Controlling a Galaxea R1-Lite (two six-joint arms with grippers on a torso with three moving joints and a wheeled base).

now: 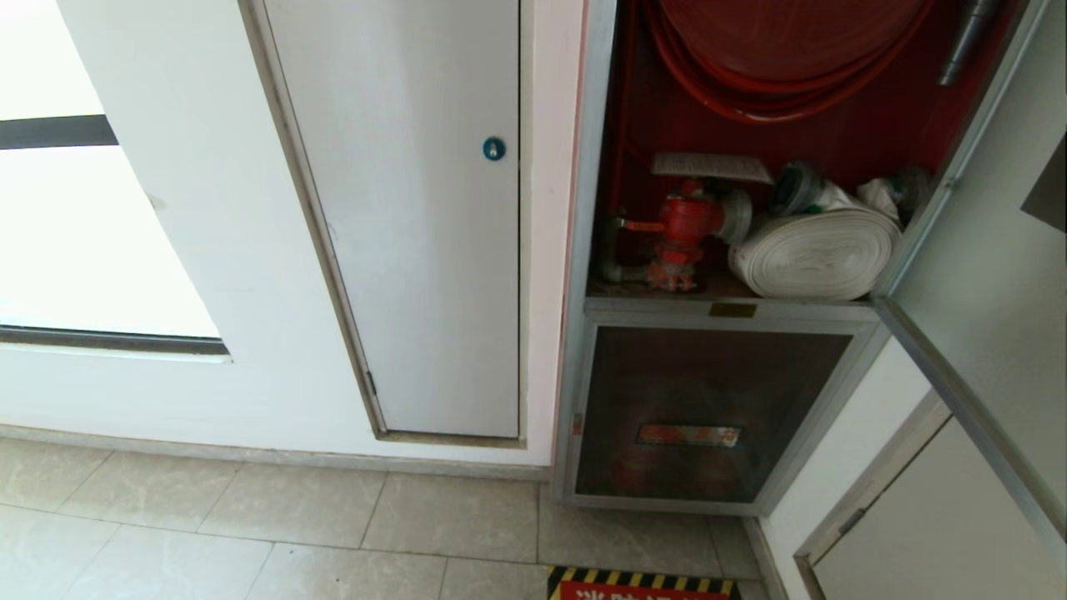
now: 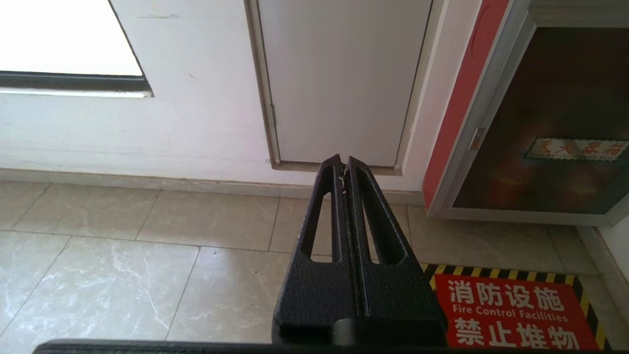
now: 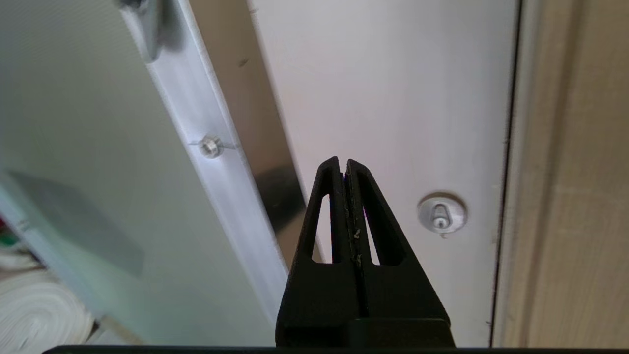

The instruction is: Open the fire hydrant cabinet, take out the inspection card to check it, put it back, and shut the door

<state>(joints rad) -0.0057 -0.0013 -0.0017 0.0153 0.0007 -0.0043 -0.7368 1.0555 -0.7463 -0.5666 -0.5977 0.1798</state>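
Door (image 1: 992, 275) is standing swung wide on the right of the head view, so the fire hydrant cabinet (image 1: 596, 167) is showing its red inside: hose reel (image 1: 783, 50) up top, red valve (image 1: 683, 225) and white rolled hose (image 1: 813, 254) sitting on the shelf below. The inspection card (image 1: 710, 167) is lying just above the valve, propped toward the back wall.

The right end effector (image 3: 345, 169) is hanging out beside the open door's silver frame (image 3: 216, 162), fingers pressed together and gripping nothing, facing a white panel with a round lock (image 3: 441, 215). The left end effector (image 2: 343, 164) is sitting parked low over the floor tiles (image 2: 147, 255), fingers together too, empty.

Judging by this, closing the door is the step in hand. To do it well, the right arm will be needing to keep its fingers shut and push the door from its outer side toward closed.
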